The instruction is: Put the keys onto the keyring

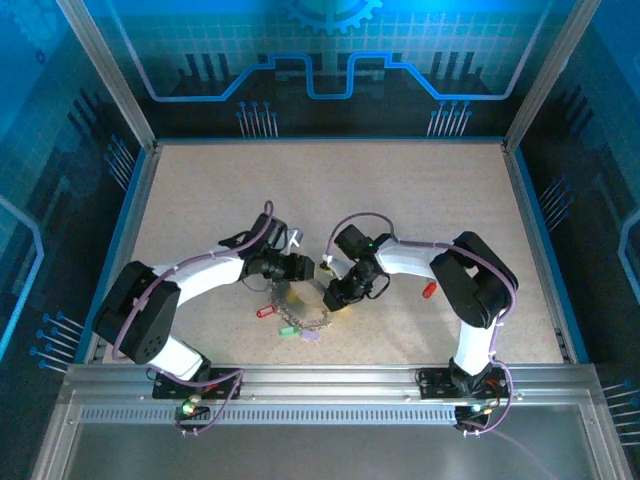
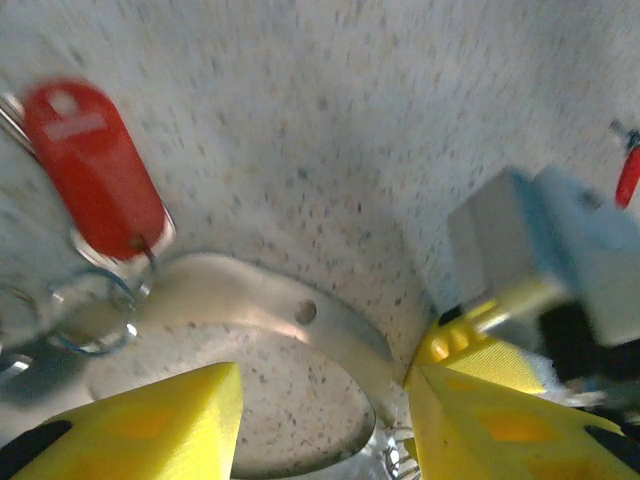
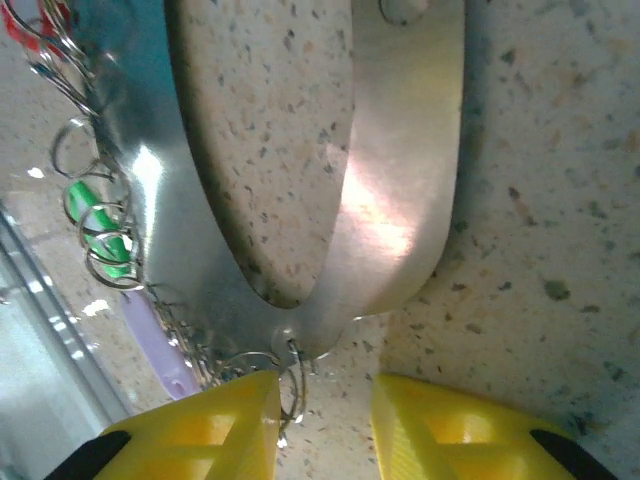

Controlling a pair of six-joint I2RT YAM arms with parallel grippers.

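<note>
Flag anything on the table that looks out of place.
One red key lies alone on the table beside the right arm, well apart from the keyring, where the other keys cluster. Nothing looks spilled or broken.

Blue light tints the walls (image 1: 330, 60) in the top view; the table (image 1: 330, 190) is evenly bright, shadows soft. The left wrist view is blurred, the red key (image 2: 95, 165) smeared, and glare streaks the keyring (image 3: 400, 200) at the right wrist.
</note>
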